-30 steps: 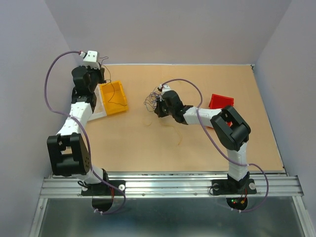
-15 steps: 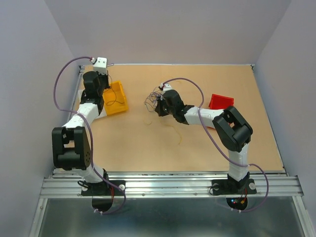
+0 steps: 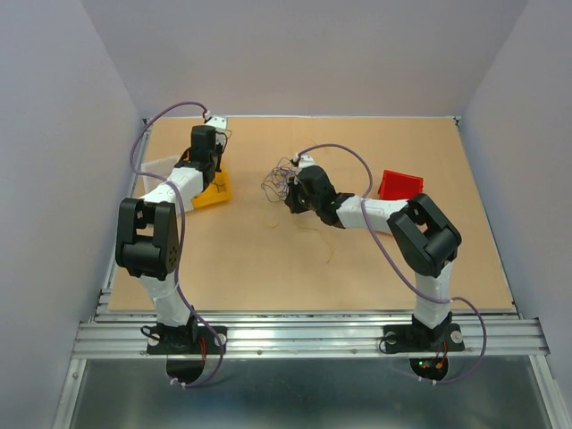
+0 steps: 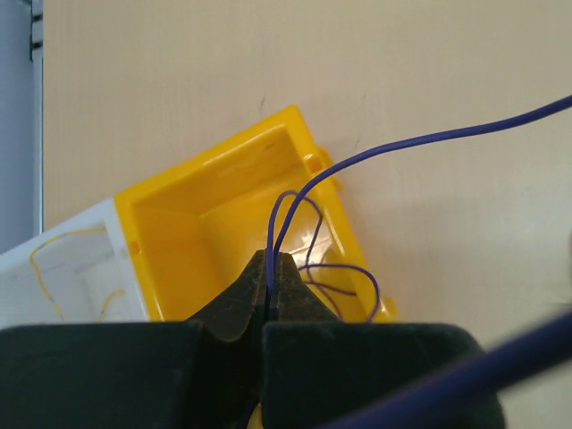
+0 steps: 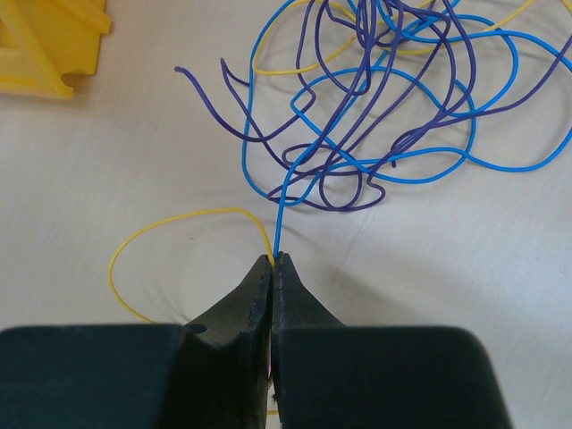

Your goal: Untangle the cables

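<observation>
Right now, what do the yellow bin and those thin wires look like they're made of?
The yellow bin: probably moulded plastic, glossy, going by the glare on its smooth inner walls. The wires: apparently plastic-insulated, with smooth blue, purple and yellow coats that hold springy loops; no metal core shows.

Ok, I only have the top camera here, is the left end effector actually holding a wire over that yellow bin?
Observer: Yes. The left end effector is shut on a thin purple wire, right over the yellow bin.
Operator: And the right one, what has it got?
Observer: The right end effector is shut on a blue wire that runs up into the tangle.
</observation>
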Robot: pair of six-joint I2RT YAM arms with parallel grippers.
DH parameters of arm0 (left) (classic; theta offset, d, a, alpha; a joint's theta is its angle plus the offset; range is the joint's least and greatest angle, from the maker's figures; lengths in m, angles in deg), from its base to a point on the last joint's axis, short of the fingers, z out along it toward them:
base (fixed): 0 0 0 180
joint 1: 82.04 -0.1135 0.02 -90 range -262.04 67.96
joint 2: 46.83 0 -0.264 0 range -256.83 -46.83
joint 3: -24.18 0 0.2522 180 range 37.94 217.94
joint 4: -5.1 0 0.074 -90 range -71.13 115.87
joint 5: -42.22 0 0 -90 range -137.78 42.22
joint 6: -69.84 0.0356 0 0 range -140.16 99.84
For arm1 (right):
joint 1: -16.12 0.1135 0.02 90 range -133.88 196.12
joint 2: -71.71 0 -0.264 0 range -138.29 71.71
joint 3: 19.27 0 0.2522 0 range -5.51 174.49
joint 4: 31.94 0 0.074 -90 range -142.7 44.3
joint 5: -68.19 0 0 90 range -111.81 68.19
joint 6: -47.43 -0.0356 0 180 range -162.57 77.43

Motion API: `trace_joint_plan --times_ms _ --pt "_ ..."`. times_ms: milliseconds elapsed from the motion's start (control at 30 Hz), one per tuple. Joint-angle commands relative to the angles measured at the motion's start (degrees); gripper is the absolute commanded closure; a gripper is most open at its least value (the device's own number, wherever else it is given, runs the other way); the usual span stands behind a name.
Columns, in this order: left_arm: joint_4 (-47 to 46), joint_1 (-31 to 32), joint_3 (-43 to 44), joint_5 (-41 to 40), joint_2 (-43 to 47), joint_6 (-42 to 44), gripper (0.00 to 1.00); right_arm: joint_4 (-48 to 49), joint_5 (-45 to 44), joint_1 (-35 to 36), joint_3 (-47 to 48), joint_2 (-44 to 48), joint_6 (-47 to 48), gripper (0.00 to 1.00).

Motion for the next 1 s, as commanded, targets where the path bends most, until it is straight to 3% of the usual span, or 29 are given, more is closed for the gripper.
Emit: trace_joint_plan --times_ms 0,200,433,500,633,967 --pt "2.7 -1.6 0.4 -3.7 1.8 -0.1 1.00 1.9 -2.1 0.2 -1.3 3.6 0.1 0.99" --pt "2.6 -4.2 -2.1 -1.5 3.9 -0.1 1.00 2.0 -2.1 0.0 -1.5 3.8 0.2 0.99" --pt "8.3 -5.7 0.6 2.6 -1.4 0.9 1.00 2.1 -1.4 0.0 -0.9 3.2 0.0 1.00" --pt "8.7 -6.2 1.0 3.9 -2.2 0.8 0.96 2.1 -1.3 0.1 -0.7 3.0 -0.1 0.99" --pt "7.6 -6.4 -0.2 5.0 0.4 1.0 0.61 2.1 -1.0 0.0 -0.5 2.8 -0.2 0.99" --pt "4.3 -7.5 -4.2 4.3 8.0 0.6 0.48 2.1 -1.0 0.0 -0.7 2.9 -0.3 0.99"
